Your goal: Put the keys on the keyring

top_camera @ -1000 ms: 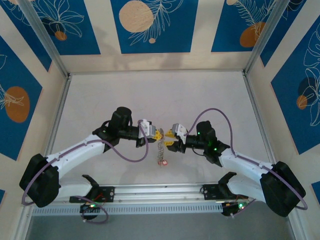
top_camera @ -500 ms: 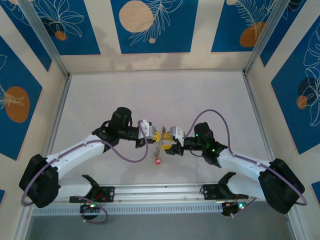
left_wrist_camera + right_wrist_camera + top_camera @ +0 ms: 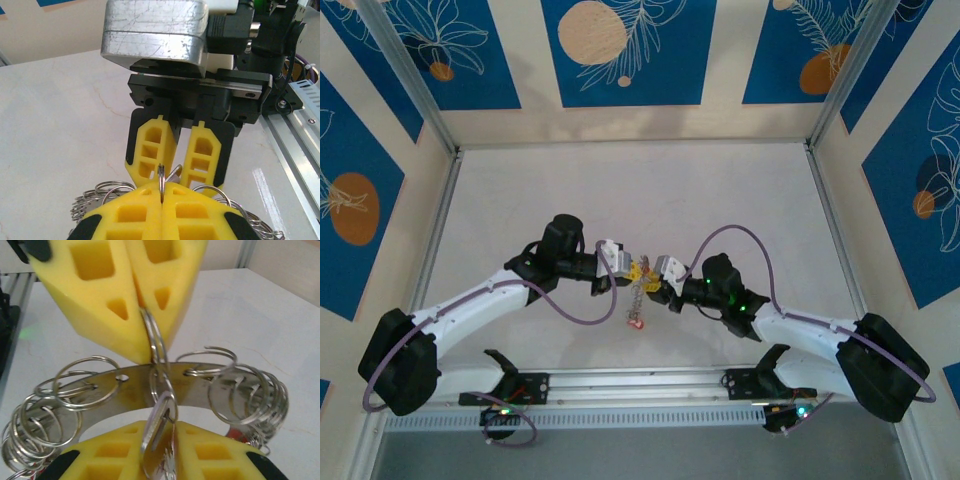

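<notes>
left gripper point(image 3: 161, 194) pinches the keyring point(image 3: 125, 385); right gripper point(image 3: 161, 432) is closing around a key point(image 3: 159, 415) — seemingly touching its loop

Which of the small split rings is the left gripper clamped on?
The middle split ring, standing edge-on between the left gripper fingers; the others hang free on the keyring either side.

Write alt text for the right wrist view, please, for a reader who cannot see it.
The right claw is closing around a small silvery metal key, its upper end at a thin wire split ring held in the left claw. Behind, a flat silvery-grey metal keyring hung with wire loops shows against a white table.
</notes>
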Robot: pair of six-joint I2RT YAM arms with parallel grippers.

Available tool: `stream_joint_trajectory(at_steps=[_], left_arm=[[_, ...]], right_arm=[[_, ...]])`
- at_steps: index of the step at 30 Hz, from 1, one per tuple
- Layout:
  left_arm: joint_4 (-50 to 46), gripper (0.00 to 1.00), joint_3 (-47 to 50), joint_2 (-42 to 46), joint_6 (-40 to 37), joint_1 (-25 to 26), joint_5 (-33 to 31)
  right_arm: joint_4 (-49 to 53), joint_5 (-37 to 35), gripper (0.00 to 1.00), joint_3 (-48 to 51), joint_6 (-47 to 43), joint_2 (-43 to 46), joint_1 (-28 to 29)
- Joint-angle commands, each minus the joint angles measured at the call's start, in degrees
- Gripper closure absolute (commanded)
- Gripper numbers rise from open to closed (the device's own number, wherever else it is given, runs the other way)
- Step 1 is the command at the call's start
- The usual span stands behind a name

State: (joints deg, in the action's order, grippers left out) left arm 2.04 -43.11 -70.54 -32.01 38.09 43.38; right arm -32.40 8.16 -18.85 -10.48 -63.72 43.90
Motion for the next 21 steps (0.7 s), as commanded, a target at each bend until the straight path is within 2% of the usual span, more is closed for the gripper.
stream_joint_trajectory(at_steps=[1, 5, 8, 14, 21], left_arm=[[0.17, 1.00, -1.54, 1.42, -0.94, -0.38, 0.75], [0.18, 1.00, -1.49, 1.38, -0.95, -0.40, 0.66], [0.12, 1.00, -1.36, 1.17, -1.12, -0.38, 0.50], [-0.42, 1.00, -0.92, 0.49, -1.95, -0.38, 0.39], [-5.75, 1.00, -2.10, -0.88, -6.54, -0.14, -0.25]], right_arm=[[-2.49, -4.32, 0.82, 0.88, -0.15, 0.71, 0.40], [-2.02, -3.90, 0.90, 1.16, -0.57, 1.69, 0.40], [-1.32, -3.26, 0.99, 1.57, -1.26, 3.08, 0.33], [3.71, -0.95, 1.00, 1.14, -1.94, 8.38, -1.64], [17.61, 1.33, 1.00, -4.85, -5.86, 10.52, -3.84]])
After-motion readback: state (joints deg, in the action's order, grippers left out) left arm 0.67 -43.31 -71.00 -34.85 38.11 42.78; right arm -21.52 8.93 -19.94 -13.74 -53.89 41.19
